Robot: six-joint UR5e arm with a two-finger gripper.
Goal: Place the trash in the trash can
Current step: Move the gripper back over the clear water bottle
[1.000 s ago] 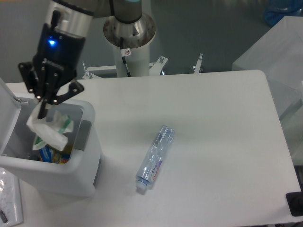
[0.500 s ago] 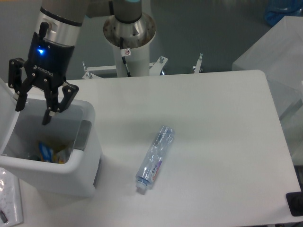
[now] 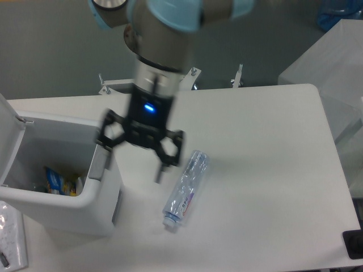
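Bottle (image 3: 185, 191) lies on table (image 3: 266, 170); hand (image 3: 133, 165) spread, empty.

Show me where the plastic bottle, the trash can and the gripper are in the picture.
plastic bottle (image 3: 186, 190): fixed camera view, on the label at mid-body.
trash can (image 3: 68, 212): fixed camera view, on the white front wall.
gripper (image 3: 134, 163): fixed camera view, midway between the two open fingertips.

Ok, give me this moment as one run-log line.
end effector: open, empty, between trash can and bottle | bottle: lying on table, not grasped | trash can: lid open, colourful wrappers inside
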